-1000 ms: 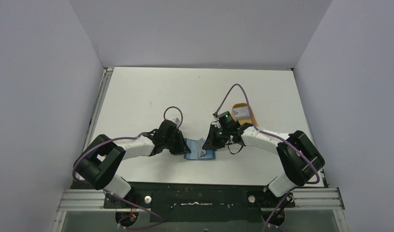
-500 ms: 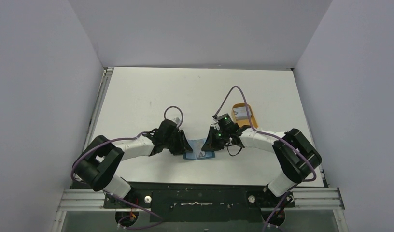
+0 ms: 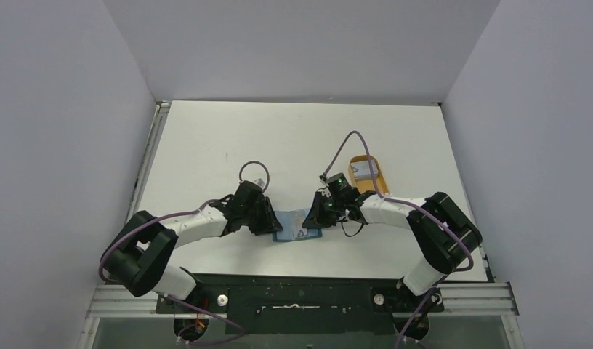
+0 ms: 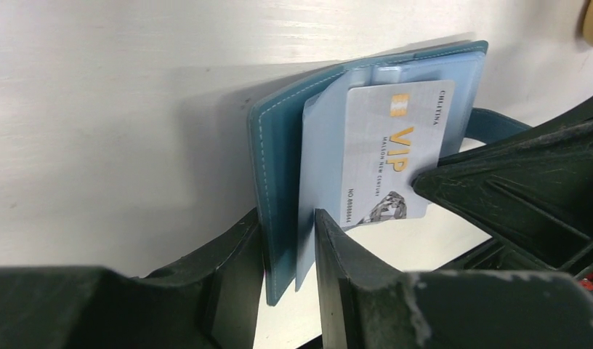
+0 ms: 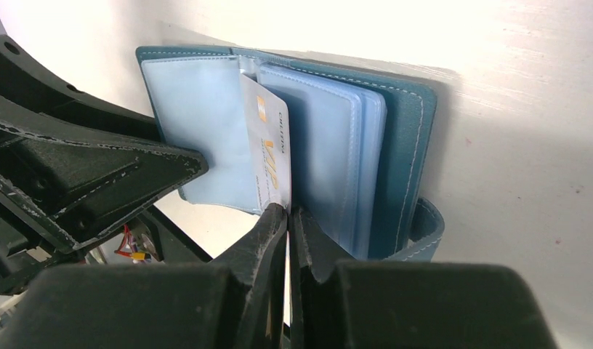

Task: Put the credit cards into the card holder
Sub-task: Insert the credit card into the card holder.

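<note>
left hand (image 3: 272,223) and right hand (image 3: 316,217) flank card holder (image 3: 297,233), tray (image 3: 366,173) behind, open table (image 3: 206,145) beyond

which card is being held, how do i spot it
On the table, left of the orange tray, sits the open teal card holder. The silver card pinched by the right gripper has gold VIP lettering; the sleeves around it are blank.

The white table (image 3: 228,138) carries the teal card holder (image 3: 293,231), which lies open on its surface near the front edge. An orange oval tray (image 3: 357,160) sits well apart from the card holder, farther back and to the right.
</note>
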Tool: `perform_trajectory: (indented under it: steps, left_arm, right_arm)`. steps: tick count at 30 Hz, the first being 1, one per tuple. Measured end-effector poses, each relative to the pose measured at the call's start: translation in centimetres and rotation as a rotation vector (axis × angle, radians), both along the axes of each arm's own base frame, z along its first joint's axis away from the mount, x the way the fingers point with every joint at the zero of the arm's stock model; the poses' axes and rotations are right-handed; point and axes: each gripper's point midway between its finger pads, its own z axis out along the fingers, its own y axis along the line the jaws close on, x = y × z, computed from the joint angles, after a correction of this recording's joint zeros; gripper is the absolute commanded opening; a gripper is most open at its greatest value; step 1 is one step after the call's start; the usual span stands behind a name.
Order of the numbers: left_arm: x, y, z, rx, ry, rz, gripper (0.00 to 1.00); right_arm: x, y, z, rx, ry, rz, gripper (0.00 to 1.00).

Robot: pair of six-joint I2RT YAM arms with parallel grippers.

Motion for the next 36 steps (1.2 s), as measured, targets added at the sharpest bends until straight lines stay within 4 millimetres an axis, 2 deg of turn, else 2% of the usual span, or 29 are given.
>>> perform_trajectory:
  steps: [3, 7, 30, 36]
  left_arm:
    - [-0.1, 0.7, -0.1, 0.021, -0.002, 0.019, 0.21]
    - [-0.2, 1.3, -0.3, 0.04, 0.002, 0.037, 0.01]
    - [-0.1, 1.0, -0.6, 0.013, 0.025, 0.04, 0.0]
    - [0.0, 0.7, -0.6, 0.003, 0.024, 0.036, 0.0]
  right_arm:
    - [0.0, 0.0, 0.0, 0.001, -0.001, 0.0, 0.0]
    - [0.0, 0.1, -0.1, 0.004, 0.001, 0.003, 0.0]
    - [-0.1, 1.1, -0.4, -0.018, -0.011, 0.019, 0.0]
    - [0.1, 2.3, -0.5, 0.008, -0.005, -0.004, 0.0]
